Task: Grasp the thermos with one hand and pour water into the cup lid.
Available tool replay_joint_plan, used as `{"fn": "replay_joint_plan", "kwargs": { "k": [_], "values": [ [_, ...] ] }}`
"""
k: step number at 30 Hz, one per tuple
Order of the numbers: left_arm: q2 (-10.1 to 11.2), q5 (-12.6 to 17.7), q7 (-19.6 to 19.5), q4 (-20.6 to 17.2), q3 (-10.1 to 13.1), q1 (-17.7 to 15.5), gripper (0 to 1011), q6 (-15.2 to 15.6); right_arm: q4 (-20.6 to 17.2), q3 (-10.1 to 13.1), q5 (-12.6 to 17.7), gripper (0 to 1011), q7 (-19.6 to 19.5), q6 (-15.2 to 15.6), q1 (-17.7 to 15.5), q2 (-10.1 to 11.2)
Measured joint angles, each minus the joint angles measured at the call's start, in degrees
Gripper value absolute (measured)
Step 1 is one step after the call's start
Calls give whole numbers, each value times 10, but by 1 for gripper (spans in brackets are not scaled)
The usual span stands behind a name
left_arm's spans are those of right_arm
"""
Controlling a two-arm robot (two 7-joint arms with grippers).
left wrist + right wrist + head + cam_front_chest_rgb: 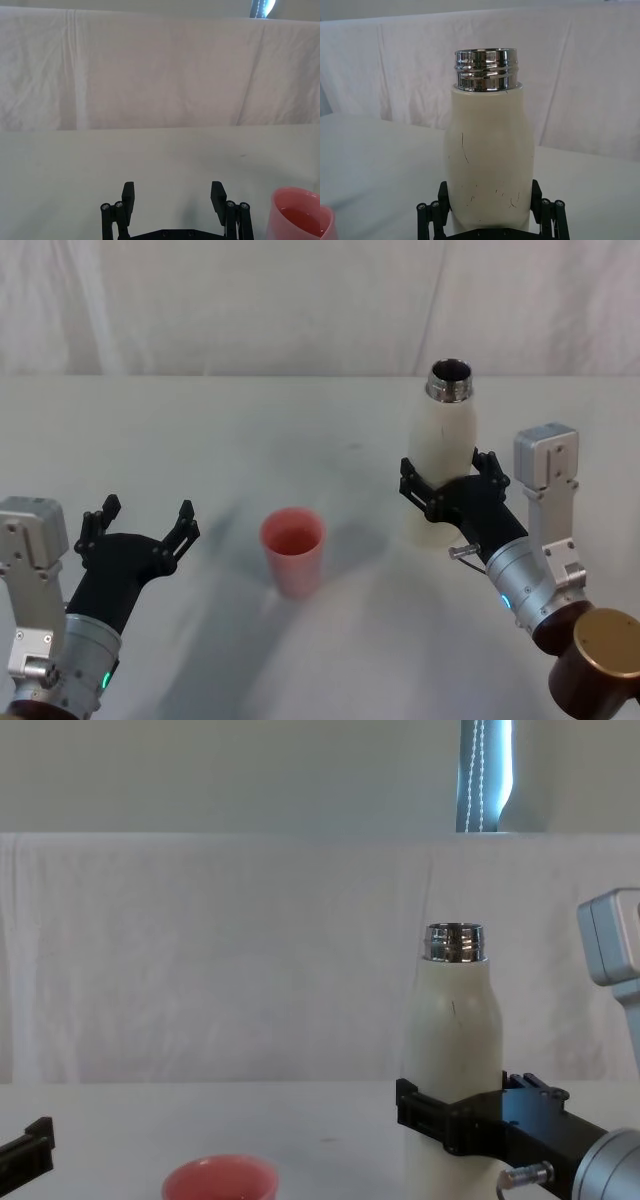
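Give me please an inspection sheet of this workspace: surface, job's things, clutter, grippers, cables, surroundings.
Surface: white table, bare around the items.
Job's things: thermos upright, uncapped, steel neck showing, scuffed body; pink cup lid upright to its left, apart from it.
Clutter: nothing seen.
Grippers: right gripper fingers on both sides of the thermos's lower body, touching it; left gripper open, empty, hovering left of the cup lid.
Cables: short thin black cable at the silver plug on the right gripper.
Surroundings: white cloth backdrop behind the table.
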Motion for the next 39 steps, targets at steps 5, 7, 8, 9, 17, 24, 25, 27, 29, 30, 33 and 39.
{"fn": "replay_joint_plan", "kwargs": {
  "k": [5,7,8,9,17,24,25,27,29,30,33,39],
  "values": [
    [0,0,0,0,0,0,1001,0,-9,-1,-7,957,-2,-2,-5,3],
    [0,0,0,0,0,0,1001,0,-19,-7,-20,957,-6,-7,-9,7],
    [0,0,0,0,0,0,1001,0,-27,-14,-37,958,-10,-11,-11,11],
    [0,0,0,0,0,0,1001,0,-30,-16,-44,957,-12,-13,-12,13],
    [0,0,0,0,0,0,1001,0,-52,-52,-156,958,-47,-36,-16,30],
    [0,0,0,0,0,0,1001,0,-53,-79,-249,957,-69,-40,-12,40],
    [0,0,0,0,0,0,1001,0,-53,-80,-255,958,-71,-40,-12,40],
    [0,0,0,0,0,0,1001,0,-52,-88,-289,957,-80,-39,-9,44],
    [0,0,0,0,0,0,1001,0,-51,-93,-307,958,-85,-38,-8,46],
    [0,0,0,0,0,0,1001,0,-51,-95,-316,958,-88,-37,-7,47],
    [0,0,0,0,0,0,1001,0,-50,-104,-350,957,-97,-33,-5,52],
    [0,0,0,0,0,0,1001,0,-44,-117,-406,958,-114,-26,-1,62]
  ]
}}
